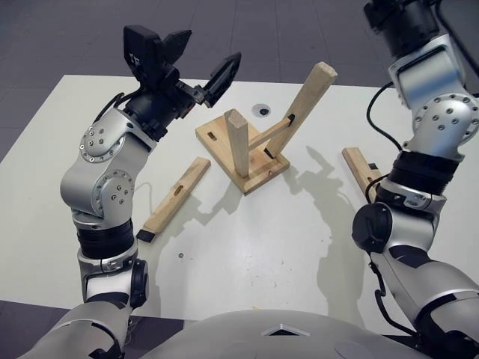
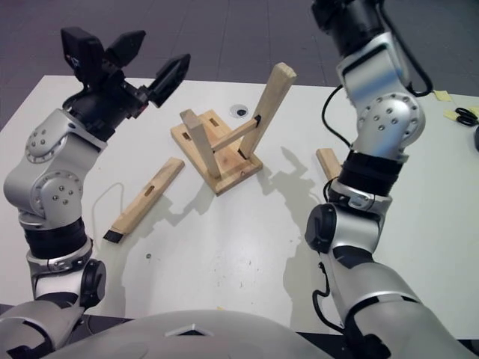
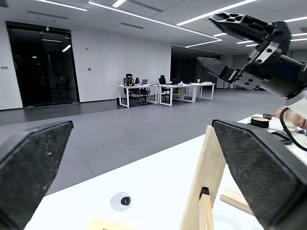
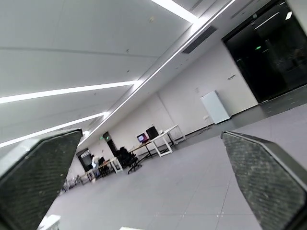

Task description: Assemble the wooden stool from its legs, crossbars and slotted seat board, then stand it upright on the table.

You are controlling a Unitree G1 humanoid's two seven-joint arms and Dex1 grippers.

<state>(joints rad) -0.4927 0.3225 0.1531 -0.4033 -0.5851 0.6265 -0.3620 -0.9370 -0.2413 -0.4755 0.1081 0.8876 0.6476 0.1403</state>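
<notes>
The square seat board (image 1: 251, 173) lies flat on the white table. Two legs stand in it: one upright (image 1: 238, 142), one leaning to the right (image 1: 308, 97), with a crossbar (image 1: 271, 134) between them. A loose slotted leg (image 1: 177, 196) lies to the board's left. Another wooden piece (image 1: 359, 168) lies to its right, partly hidden behind my right arm. My left gripper (image 1: 213, 46) is open and empty, held in the air above and left of the board. My right gripper (image 3: 205, 38) is raised high over the table's right side, open and empty, its pads (image 4: 43, 177) wide apart.
A round cable grommet (image 1: 262, 110) sits in the table (image 1: 247, 254) behind the seat board. A small dark speck (image 1: 179, 256) lies near the front. Scissors and yellow notes (image 2: 462, 114) rest at the far right edge. Bare tabletop stretches in front of the board.
</notes>
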